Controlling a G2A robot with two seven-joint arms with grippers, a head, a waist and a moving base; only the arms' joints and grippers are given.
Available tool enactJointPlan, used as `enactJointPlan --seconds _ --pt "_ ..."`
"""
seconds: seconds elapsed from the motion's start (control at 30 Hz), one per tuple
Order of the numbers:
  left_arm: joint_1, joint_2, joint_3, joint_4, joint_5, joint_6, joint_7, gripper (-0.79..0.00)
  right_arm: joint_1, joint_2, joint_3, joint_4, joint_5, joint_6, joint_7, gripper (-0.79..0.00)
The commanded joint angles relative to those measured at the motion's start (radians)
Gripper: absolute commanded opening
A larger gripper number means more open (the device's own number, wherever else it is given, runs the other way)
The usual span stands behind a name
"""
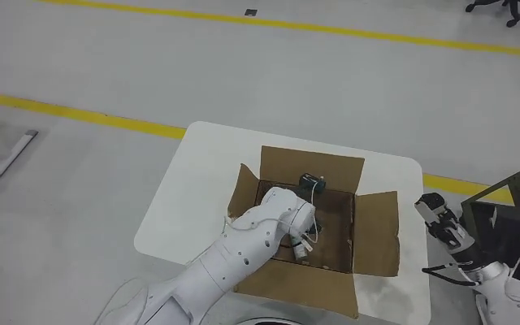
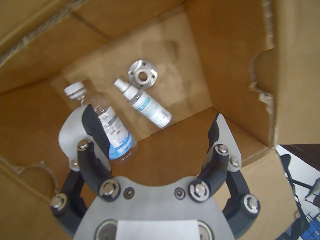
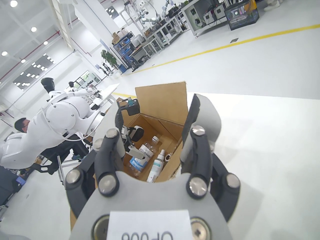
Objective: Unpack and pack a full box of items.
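Observation:
An open cardboard box (image 1: 375, 231) stands on the white table (image 1: 203, 179). On its floor lie a clear water bottle (image 2: 117, 136) with a white cap, a small white spray bottle (image 2: 147, 106) and a round metal flange (image 2: 142, 75). My left gripper (image 2: 151, 113) hangs open inside the box, low over these items, with one finger pad (image 2: 93, 123) in front of the water bottle. It holds nothing. From the right wrist view I see the same bottle (image 3: 141, 159), spray bottle (image 3: 156, 167) and left gripper (image 3: 132, 136). My right gripper (image 3: 157, 102) is open and empty, off the box's right side (image 1: 435, 213).
All four box flaps stand or lie open, and the walls (image 2: 232, 58) rise high around the left gripper. The small black module (image 1: 312, 183) with a cable above the box is my left wrist camera. Bare table (image 3: 262, 131) lies between the right gripper and the box.

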Motion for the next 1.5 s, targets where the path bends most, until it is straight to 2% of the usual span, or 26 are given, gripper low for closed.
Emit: enactJointPlan --seconds 0.0,0.13,0.27,0.73,0.77,0.97,1.47 --pt "0.001 -0.001 0.002 0.016 0.023 0.042 -0.058 0.0 -0.013 -0.004 -0.003 -0.025 -0.048 0.01 -0.025 -0.785" --pt "0.008 -0.002 -0.008 0.046 0.023 0.075 -0.104 0.0 -0.026 -0.011 -0.019 -0.044 -0.086 0.012 -0.052 -0.785" --pt "0.029 -0.003 -0.03 0.075 -0.001 0.075 -0.072 0.0 -0.024 -0.014 -0.031 -0.042 -0.094 0.002 -0.057 -0.785" --pt "0.033 -0.002 -0.03 0.078 0.0 0.076 -0.064 0.0 -0.019 -0.015 -0.039 -0.035 -0.087 -0.003 -0.048 -0.785" --pt "0.044 -0.001 -0.03 0.088 0.016 0.081 -0.04 0.0 -0.018 -0.015 -0.04 -0.036 -0.088 0.001 -0.048 -0.785" --pt "0.041 -0.01 -0.017 0.145 0.062 0.136 -0.068 0.0 -0.018 -0.021 -0.051 -0.058 -0.144 0.031 -0.066 -0.785" --pt "0.013 -0.046 -0.011 0.302 0.071 0.107 -0.011 0.0 -0.025 -0.032 -0.065 -0.068 -0.209 0.044 -0.097 -0.785"
